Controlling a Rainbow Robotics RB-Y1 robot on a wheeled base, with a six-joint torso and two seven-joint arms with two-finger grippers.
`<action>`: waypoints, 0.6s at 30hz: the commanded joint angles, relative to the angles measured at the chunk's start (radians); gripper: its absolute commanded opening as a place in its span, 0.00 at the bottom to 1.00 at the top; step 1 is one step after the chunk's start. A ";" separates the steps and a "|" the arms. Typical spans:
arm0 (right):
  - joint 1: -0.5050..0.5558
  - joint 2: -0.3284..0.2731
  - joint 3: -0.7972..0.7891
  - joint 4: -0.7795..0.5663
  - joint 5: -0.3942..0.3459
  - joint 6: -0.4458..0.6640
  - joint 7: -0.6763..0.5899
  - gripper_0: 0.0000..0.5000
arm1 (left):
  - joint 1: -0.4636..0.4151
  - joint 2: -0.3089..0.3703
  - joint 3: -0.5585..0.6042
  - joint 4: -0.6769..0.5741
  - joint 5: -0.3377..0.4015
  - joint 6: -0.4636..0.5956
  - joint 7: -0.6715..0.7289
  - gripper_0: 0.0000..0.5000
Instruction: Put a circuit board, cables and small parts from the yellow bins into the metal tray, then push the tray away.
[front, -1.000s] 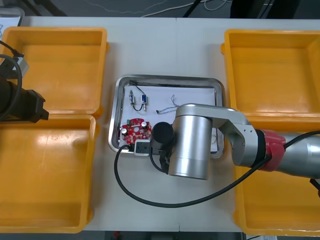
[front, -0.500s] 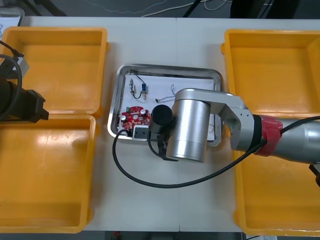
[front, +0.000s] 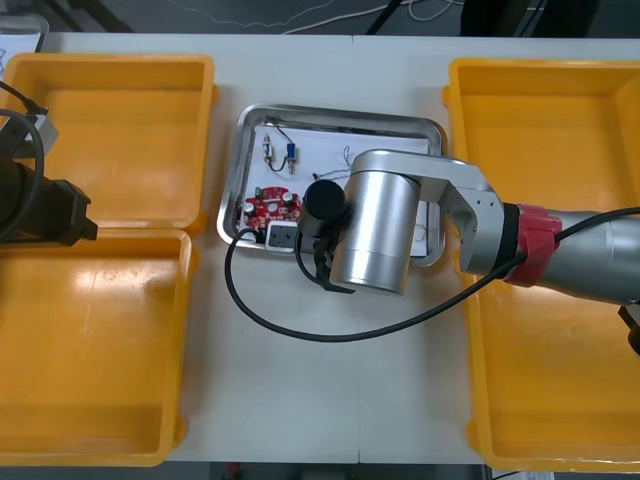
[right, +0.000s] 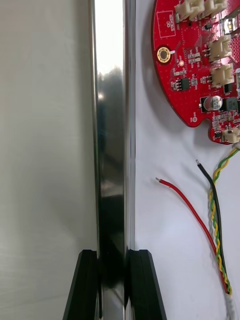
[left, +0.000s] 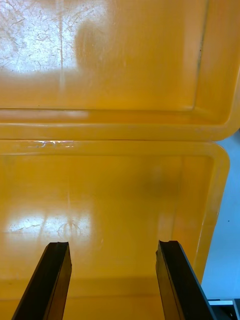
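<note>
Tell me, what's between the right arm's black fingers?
The metal tray's rim, in the right wrist view: the right gripper grips it; the left gripper idles over yellow bins.

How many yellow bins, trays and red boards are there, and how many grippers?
yellow bins: 4
metal trays: 2
red circuit board: 1
grippers: 2, the right gripper shut on the tray's rim, the left gripper open over a bin
total: 9

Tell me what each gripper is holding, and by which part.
The right gripper pinches the metal tray by its near rim. The left gripper, open over the yellow bins, holds nothing.
</note>
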 joint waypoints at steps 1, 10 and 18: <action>-0.075 -0.012 -0.028 0.017 -0.008 -0.027 0.090 0.00 | 0.018 0.033 0.034 -0.028 -0.009 -0.008 0.012 1.00; -0.113 -0.014 -0.028 0.112 -0.065 -0.110 0.196 0.00 | 0.018 0.033 0.034 -0.028 -0.009 -0.008 0.012 1.00; -0.136 -0.014 -0.028 0.172 -0.065 -0.174 0.223 0.00 | 0.018 0.033 0.034 -0.028 -0.009 -0.008 0.012 1.00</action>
